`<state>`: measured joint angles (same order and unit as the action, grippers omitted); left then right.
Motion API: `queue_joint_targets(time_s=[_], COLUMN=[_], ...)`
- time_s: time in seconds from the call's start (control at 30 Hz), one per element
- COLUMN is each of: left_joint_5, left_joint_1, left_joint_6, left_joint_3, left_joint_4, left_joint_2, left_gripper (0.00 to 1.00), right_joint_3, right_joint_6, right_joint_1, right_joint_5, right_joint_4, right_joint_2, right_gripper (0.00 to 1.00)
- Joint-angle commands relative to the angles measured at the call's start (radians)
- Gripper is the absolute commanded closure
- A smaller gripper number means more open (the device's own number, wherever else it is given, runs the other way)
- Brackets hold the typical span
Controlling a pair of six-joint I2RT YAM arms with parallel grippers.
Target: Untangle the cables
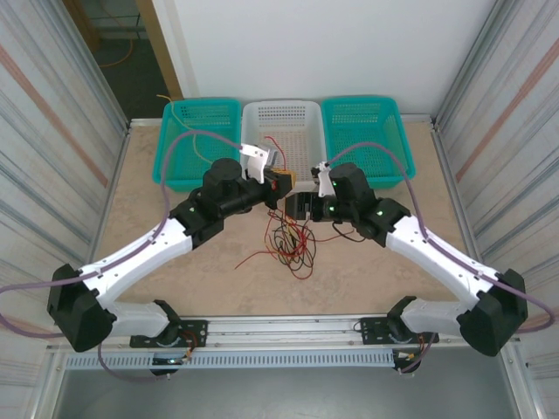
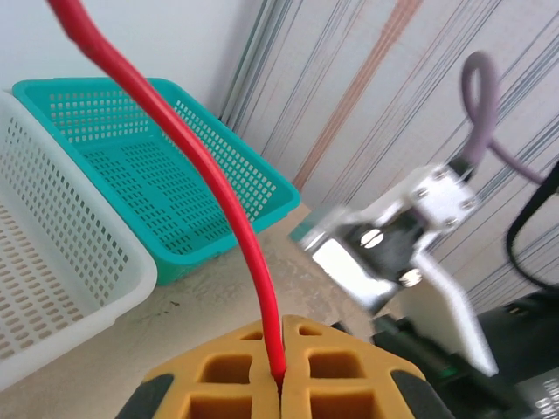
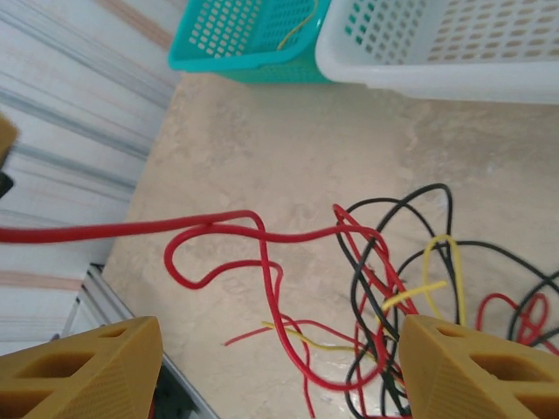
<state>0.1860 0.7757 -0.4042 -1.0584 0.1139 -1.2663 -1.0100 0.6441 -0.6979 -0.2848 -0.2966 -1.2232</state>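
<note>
Three mesh plastic baskets: left teal basket [image 1: 210, 122] with thin yellow wire [image 3: 295, 33] inside, white middle basket [image 1: 301, 118], right teal basket [image 1: 367, 131]; thin red cable [image 2: 218, 192] pinched by left gripper [image 2: 279, 388]; right gripper [image 3: 281, 349] spread.

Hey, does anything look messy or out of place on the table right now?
Yes. The cables lie in a knotted red, black and yellow heap on the table. One red cable leads away from it, pinched in the left gripper. A yellow wire sits apart in a teal basket.
</note>
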Motion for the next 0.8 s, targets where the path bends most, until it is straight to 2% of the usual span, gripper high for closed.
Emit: queue_joint_targets(time_s=[0.0,0.07,0.17,0.3,0.47,0.53,0.6,0.67,0.7,0.77], left_joint_5=[0.01,0.021,0.027,0.015,-0.061,-0.083,-0.073,-0.034,-0.017,0.01], left_joint_1=[-0.021,-0.035,-0.059,-0.086,-0.124,-0.143,-0.169,-0.196,-0.2,-0.2], left_joint_6=[-0.052,-0.071,-0.088,-0.078,-0.078,-0.083,-0.11,-0.141,-0.148,-0.157], left_joint_3=[-0.034,-0.036,-0.04,-0.052,-0.048,-0.04,-0.023,-0.004,0.001,0.0], left_joint_4=[0.069,0.075,0.065,0.025,-0.042,-0.072,-0.079,-0.064,-0.055,-0.044], left_joint_2=[0.045,0.055,0.076,0.113,0.176,0.19,0.205,0.215,0.219,0.221], left_gripper=[1.0,1.0,1.0,1.0,1.0,1.0,1.0,1.0,1.0,1.0], right_joint_3=[0.005,0.034,0.084,0.149,0.21,0.219,0.212,0.181,0.167,0.135], right_joint_6=[0.019,0.027,0.045,0.055,0.065,0.062,0.05,0.033,0.028,0.025], right_joint_1=[-0.015,-0.016,-0.01,-0.006,0.0,0.0,0.0,0.003,0.003,0.003], right_joint_5=[0.005,0.018,0.032,0.043,0.064,0.075,0.088,0.099,0.099,0.095], right_joint_4=[0.064,0.073,0.087,0.106,0.109,0.104,0.079,0.035,0.025,0.018], right_joint_2=[-0.042,-0.069,-0.094,-0.119,-0.116,-0.092,-0.071,-0.056,-0.048,-0.037], right_gripper=[0.33,0.4,0.58,0.69,0.88,0.93,0.93,0.88,0.82,0.6])
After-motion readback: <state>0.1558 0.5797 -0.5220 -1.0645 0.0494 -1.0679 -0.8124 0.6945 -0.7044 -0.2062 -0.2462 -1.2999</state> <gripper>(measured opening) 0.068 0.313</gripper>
